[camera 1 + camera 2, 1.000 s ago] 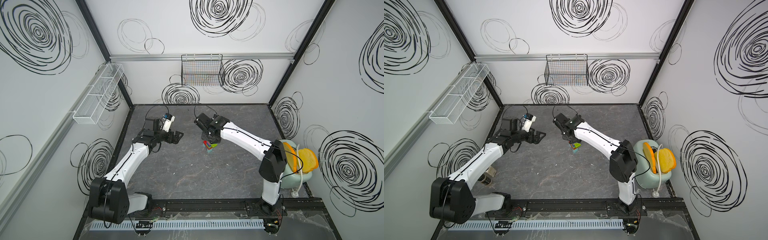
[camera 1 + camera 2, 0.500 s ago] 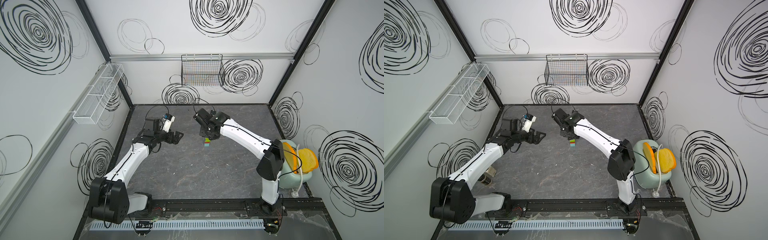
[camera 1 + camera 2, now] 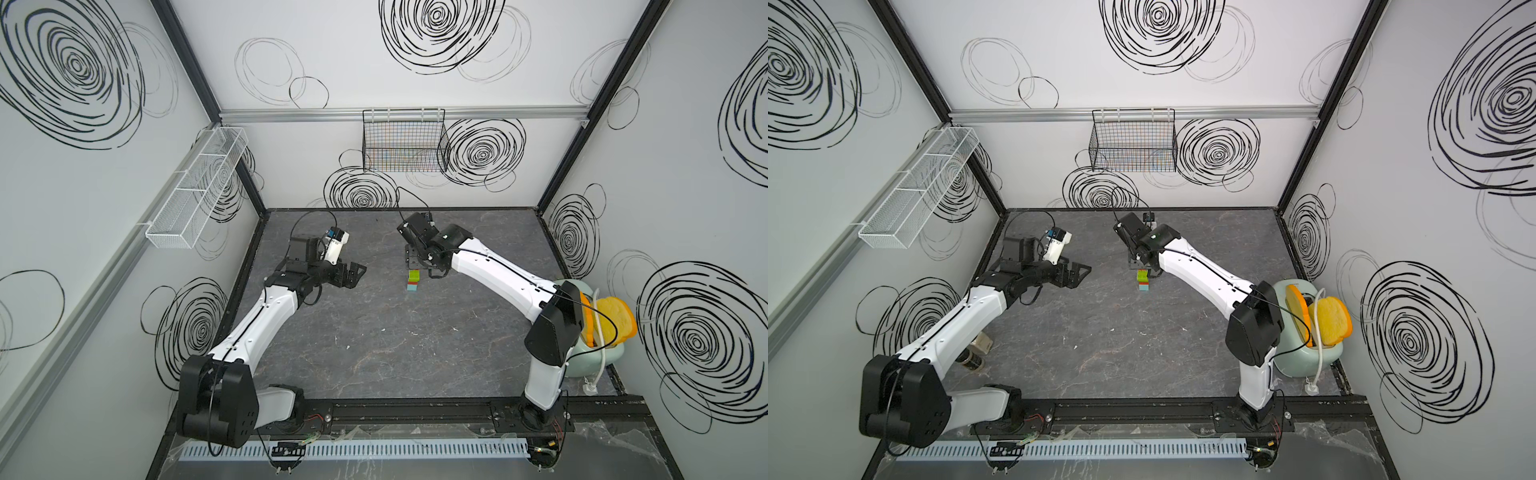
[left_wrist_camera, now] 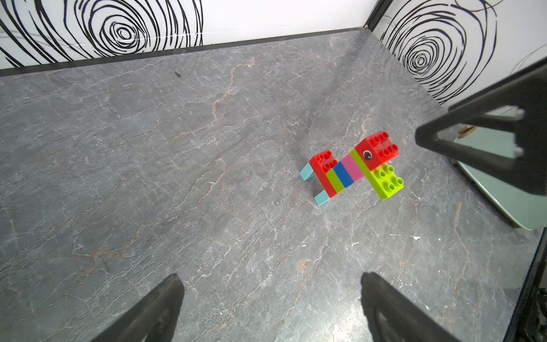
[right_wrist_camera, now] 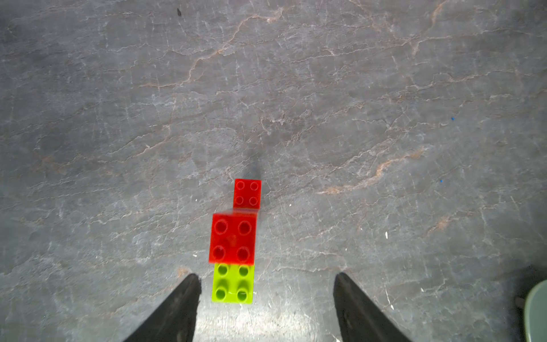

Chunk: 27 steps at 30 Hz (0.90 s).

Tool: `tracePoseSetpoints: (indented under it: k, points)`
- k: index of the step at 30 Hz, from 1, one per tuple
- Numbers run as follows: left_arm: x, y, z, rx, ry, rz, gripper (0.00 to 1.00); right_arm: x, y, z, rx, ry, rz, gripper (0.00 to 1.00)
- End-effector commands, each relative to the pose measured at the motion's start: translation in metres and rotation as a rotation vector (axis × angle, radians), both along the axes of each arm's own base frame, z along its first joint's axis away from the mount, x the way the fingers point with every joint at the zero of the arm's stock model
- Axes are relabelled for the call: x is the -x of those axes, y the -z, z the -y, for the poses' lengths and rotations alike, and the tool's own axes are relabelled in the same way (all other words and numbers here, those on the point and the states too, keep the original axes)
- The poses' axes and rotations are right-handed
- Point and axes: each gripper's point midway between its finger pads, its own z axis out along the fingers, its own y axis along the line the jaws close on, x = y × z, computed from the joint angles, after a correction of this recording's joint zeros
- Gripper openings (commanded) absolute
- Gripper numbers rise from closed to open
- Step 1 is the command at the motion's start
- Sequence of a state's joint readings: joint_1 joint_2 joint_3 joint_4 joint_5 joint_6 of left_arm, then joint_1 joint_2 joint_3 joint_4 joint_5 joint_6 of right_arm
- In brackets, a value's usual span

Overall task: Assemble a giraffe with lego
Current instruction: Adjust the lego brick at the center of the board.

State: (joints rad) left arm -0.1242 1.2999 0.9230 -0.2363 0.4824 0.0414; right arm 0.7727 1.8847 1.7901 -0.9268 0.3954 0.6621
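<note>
The giraffe (image 4: 352, 168) stands upright on the grey table near its middle, on two light-blue legs, with a red body, a striped neck and a red and lime head. It shows small in both top views (image 3: 412, 281) (image 3: 1143, 281). My right gripper (image 5: 266, 278) hovers just above and behind its head (image 5: 232, 238), open, both fingers apart from the bricks. One right finger (image 4: 488, 142) shows beside the head in the left wrist view. My left gripper (image 4: 270, 279) is open and empty, off to the giraffe's left (image 3: 353, 274).
A pale green toaster (image 3: 1308, 332) with orange-yellow bread slices stands at the right table edge beside the right arm's base. A black wire basket (image 3: 405, 141) hangs on the back wall, a white mesh shelf (image 3: 195, 187) on the left wall. A small jar-like object (image 3: 976, 353) lies under the left arm.
My right gripper has opened, drawing back toward the rear wall. The giraffe went from askew to straight on the table. The left arm stayed still.
</note>
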Motion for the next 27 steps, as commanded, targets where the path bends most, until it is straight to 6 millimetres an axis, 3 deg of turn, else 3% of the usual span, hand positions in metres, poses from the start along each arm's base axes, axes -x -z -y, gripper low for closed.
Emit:
tracePoseSetpoints:
  k: [1,11,17,22,27]
  points:
    - [-0.003,-0.007,-0.003,0.005,0.001,0.037,0.98,-0.017,0.009,-0.012,-0.001,-0.049,-0.004,0.73]
    - [-0.002,-0.004,-0.004,0.01,-0.004,0.034,0.98,-0.02,0.032,-0.028,-0.036,-0.094,-0.068,0.72]
    - [-0.002,-0.006,-0.005,0.006,-0.006,0.041,0.98,-0.011,0.044,-0.025,-0.084,-0.089,-0.118,0.49]
    - [-0.003,-0.01,-0.007,0.003,-0.008,0.045,0.98,-0.005,0.048,-0.022,-0.13,-0.08,-0.147,0.41]
    - [-0.003,-0.007,-0.008,0.005,-0.009,0.048,0.98,-0.003,0.041,-0.018,-0.206,-0.077,-0.153,0.22]
